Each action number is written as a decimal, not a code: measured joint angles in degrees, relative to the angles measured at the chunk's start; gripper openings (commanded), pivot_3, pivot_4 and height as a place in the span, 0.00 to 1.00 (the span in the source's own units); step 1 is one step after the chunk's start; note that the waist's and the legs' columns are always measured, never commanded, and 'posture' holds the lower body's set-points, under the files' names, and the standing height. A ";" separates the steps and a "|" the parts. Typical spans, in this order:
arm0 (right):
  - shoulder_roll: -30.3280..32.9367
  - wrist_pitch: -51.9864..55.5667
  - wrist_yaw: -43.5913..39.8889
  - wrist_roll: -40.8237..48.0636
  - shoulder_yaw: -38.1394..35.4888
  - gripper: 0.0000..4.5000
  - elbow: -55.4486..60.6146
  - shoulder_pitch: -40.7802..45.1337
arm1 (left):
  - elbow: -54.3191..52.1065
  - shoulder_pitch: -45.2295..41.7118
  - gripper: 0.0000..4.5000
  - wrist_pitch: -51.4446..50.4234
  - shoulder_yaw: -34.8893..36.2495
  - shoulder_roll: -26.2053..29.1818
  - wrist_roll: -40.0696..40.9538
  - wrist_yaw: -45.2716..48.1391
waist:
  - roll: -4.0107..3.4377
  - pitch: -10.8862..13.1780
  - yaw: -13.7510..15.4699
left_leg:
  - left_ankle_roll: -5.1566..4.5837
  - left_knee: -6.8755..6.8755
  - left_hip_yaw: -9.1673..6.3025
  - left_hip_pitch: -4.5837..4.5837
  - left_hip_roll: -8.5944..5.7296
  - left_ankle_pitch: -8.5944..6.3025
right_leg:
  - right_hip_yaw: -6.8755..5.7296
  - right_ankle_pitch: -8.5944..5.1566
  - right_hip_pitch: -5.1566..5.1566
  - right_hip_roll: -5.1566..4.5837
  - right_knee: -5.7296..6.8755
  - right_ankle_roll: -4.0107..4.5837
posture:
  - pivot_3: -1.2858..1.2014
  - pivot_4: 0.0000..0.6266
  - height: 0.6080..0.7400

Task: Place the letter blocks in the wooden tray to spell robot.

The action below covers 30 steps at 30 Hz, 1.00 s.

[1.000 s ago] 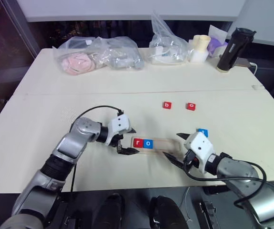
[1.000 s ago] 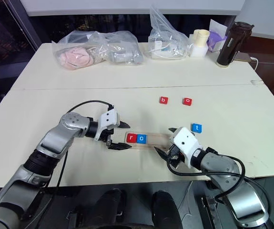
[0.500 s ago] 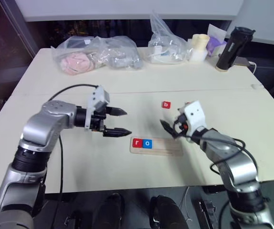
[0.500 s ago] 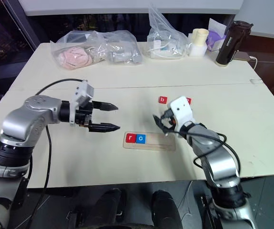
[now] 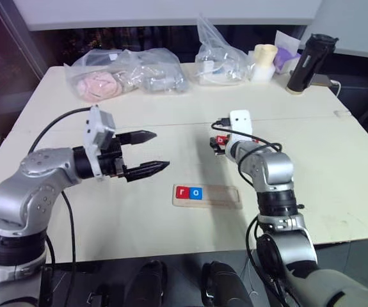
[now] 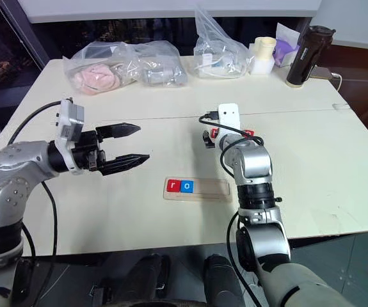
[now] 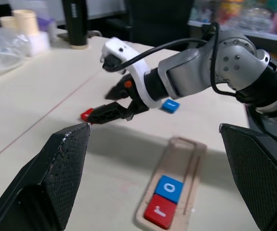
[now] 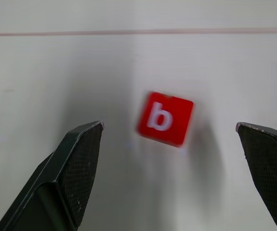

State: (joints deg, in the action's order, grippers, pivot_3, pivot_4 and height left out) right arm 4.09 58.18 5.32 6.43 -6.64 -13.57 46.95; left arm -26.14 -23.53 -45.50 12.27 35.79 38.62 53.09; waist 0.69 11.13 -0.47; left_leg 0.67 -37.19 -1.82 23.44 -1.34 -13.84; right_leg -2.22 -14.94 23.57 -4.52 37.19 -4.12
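Both arms have moved since a second ago: the right gripper [image 5: 217, 144] has left the near right end of the flat pale wooden tray [image 5: 222, 197] and gone farther out over the cream table [image 5: 139, 211], and the left gripper [image 5: 150, 152] has lifted away from the tray's left end and now hangs in the air to the left of it. Its two black fingers are spread wide and hold nothing. The right gripper's fingers are also spread wide, and the small red square block with a white letter b [image 8: 165, 119] lies on the table between them, not touched by either finger. In the tray, at its left end, the red r block [image 5: 182, 192] and the blue o block [image 5: 196, 192] sit side by side, touching; the rest of the slot is bare. A blue block [image 7: 170, 106] lies on the table behind the right arm. Plastic bags [image 5: 126, 71] and a black bottle [image 5: 308, 56] stand along the far edge
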 measured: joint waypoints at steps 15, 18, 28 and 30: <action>-5.31 -10.38 8.14 -1.64 -3.13 0.94 -21.95 10.34 | -1.29 4.40 1.00 4.71 -1.20 1.29 -0.65 -4.73 | 0.01 -0.01 -0.75 | 0.00 0.10 0.27 -0.10 0.10 0.00 | 0.35 0.02 0.15 0.20 0.10 0.04 | 0.52 0.24 1.00; -5.92 -10.07 8.45 -1.59 -3.16 0.70 -21.87 10.36 | -1.03 4.78 1.00 5.30 -1.39 1.63 -0.77 -5.03 | 0.00 -0.01 -0.75 | 0.00 0.10 0.27 -0.11 0.13 0.00 | 0.36 0.02 0.15 0.23 0.10 0.04 | 0.52 0.24 1.00; -6.75 -4.14 8.87 -1.13 -3.22 0.26 -15.39 8.59 | 0.22 4.66 1.00 6.92 -2.63 1.71 -1.42 -6.07 | 0.00 -0.01 -0.66 | 0.00 0.13 0.27 -0.10 0.15 0.00 | 0.37 0.02 0.16 0.26 0.08 0.04 | 0.52 0.24 1.00; -4.79 -0.40 6.30 -0.82 -1.87 0.26 -10.61 6.48 | 0.28 4.72 1.00 7.09 -2.70 1.51 -1.51 -6.48 | -0.01 0.00 -0.34 | 0.00 0.14 0.25 -0.05 0.14 0.00 | 0.36 0.02 0.19 0.25 0.06 0.04 | 0.52 0.24 1.00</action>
State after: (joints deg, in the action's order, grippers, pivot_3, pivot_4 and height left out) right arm -0.70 57.77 11.62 5.61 -8.51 -24.18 53.43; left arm -25.85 -18.81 -38.41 9.57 37.30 37.11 46.61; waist 0.68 11.13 -0.81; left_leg 0.67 -37.06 -1.56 23.39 -1.20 -13.84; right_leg -1.86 -14.92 23.75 -4.27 37.24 -4.08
